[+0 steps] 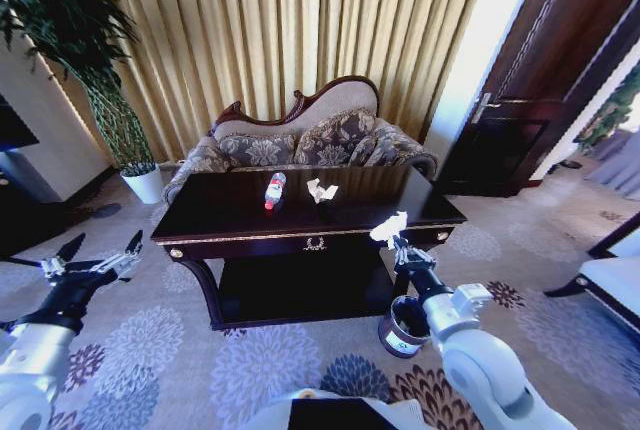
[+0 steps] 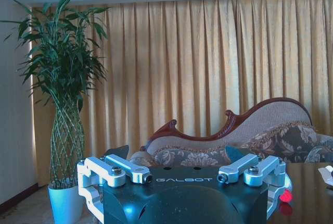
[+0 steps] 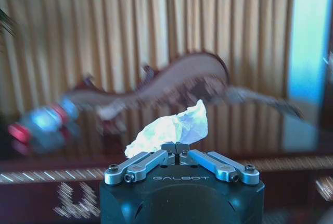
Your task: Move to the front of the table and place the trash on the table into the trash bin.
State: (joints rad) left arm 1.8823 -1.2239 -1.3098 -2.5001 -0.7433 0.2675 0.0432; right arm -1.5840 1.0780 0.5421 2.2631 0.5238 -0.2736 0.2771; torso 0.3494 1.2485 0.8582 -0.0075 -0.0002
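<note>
**At the table's front corner, a paper scrap held over the way to the bin**

From the head camera, the right gripper (image 1: pixel 398 241) sits at the front right corner of the table (image 1: pixel 220 212), pinched on a crumpled white paper scrap (image 1: pixel 389 226) that stands up out of its tips. The trash bin (image 1: pixel 404 326) rests on the carpet directly below and slightly nearer the robot, so the scrap looks to be carried off the tabletop for a drop into it. Left on the glossy top are the clear bottle (image 1: pixel 274 190) lying on its side and another paper scrap (image 1: pixel 321 191) just beside it. The left gripper (image 1: pixel 97 263) hangs spread wide, empty, well off the table's left end over the flowered carpet (image 1: pixel 250 365).

Through the left wrist camera, that gripper's linkages sit splayed, holding nothing; beyond are the gold curtains (image 2: pixel 208 62), a carved sofa (image 2: pixel 270 130) and a tall plant in a white pot (image 2: pixel 65 203).

Through the right wrist camera, the linkages meet at the centre, clamped on the base of the paper scrap, with the bottle lying blurred on the dark tabletop behind.
</note>
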